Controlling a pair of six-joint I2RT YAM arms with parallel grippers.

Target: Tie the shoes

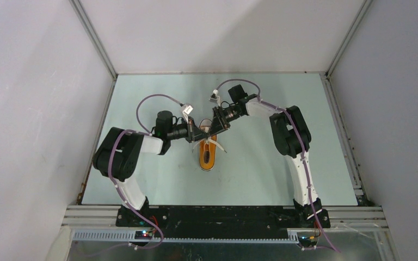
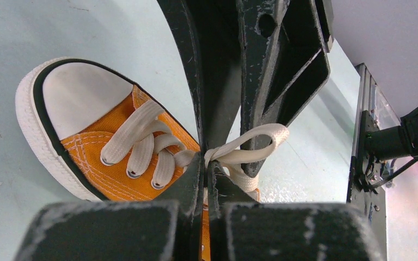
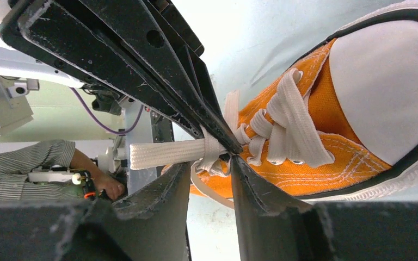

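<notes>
Shoe [image 1: 208, 156] lies on the table [image 1: 158, 179], heel nearest. Over its tongue the left claw [image 2: 204, 163] is pinched together on 1 lace [image 2: 250, 142], keeping it taut. The right claw [image 3: 210, 163] stands apart astride the crossing, probably ready to grab.

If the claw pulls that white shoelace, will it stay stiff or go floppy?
Probably floppy: the lace bends into a soft loop where the left claw pinches it. It looks flat and woven, so it likely grips well. The small sneaker might slide if tugged hard.
</notes>
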